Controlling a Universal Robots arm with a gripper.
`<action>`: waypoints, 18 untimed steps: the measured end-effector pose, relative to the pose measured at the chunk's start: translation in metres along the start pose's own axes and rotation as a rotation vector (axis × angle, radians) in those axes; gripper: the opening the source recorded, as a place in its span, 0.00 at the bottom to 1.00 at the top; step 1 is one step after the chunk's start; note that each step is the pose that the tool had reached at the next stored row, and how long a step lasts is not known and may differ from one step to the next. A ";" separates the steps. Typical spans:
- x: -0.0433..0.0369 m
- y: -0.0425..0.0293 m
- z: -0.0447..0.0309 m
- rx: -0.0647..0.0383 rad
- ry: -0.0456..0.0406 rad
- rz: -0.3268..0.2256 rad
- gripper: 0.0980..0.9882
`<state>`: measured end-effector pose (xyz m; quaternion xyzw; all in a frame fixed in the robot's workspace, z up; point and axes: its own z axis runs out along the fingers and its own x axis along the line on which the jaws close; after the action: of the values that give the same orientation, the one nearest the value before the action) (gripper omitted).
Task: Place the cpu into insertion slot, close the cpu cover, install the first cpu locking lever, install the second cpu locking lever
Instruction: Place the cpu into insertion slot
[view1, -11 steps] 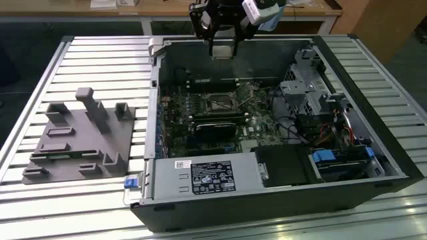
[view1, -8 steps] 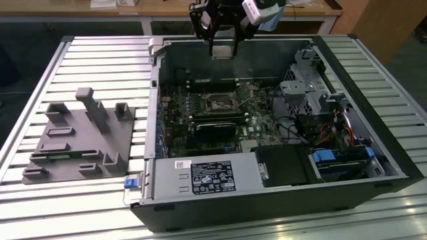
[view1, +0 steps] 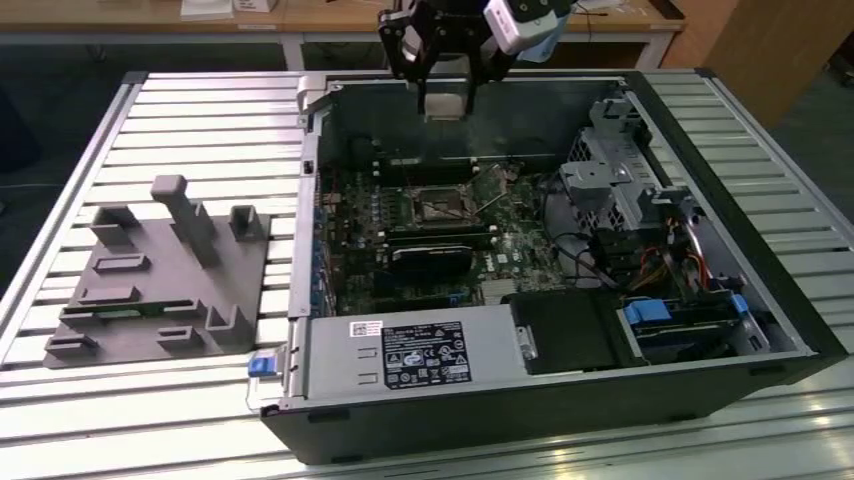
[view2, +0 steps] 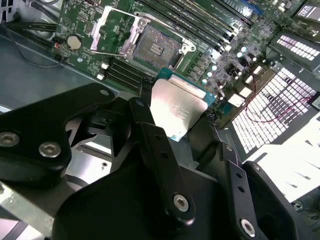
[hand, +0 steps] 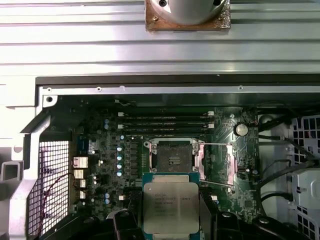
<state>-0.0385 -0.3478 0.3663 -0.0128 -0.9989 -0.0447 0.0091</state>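
Observation:
My gripper (view1: 447, 98) hangs over the far side of the open computer case (view1: 307, 200), shut on the cpu (view1: 447, 104). The cpu (view2: 177, 107) is a flat square chip with a dull grey metal face and a green edge, clamped between black fingers (view2: 150, 135). On the green motherboard, the insertion slot (view2: 155, 47) lies bare with its dark centre showing. The cpu cover (view2: 112, 30) is swung open beside it. In the first wrist view the cpu (hand: 171, 206) sits just short of the insertion slot (hand: 172, 157), and the cpu cover (hand: 217, 162) lies open with thin wire levers along it.
A grey fixture block (view1: 160, 270) with upright posts sits on the slatted table at the exterior view's left. Inside the case are a power supply (view1: 414, 350), a long black card (view1: 434, 250), memory slots (hand: 167, 120), a drive cage (view1: 621, 180) and cables.

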 end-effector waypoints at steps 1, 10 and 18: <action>0.0000 -0.0001 0.0007 0.000 0.0000 0.000 0.50; -0.0001 -0.0008 0.0085 0.001 0.0000 0.000 0.50; -0.0003 -0.0016 0.0181 0.001 -0.0001 0.000 0.50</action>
<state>-0.0385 -0.3478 0.3481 -0.0128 -0.9989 -0.0441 0.0091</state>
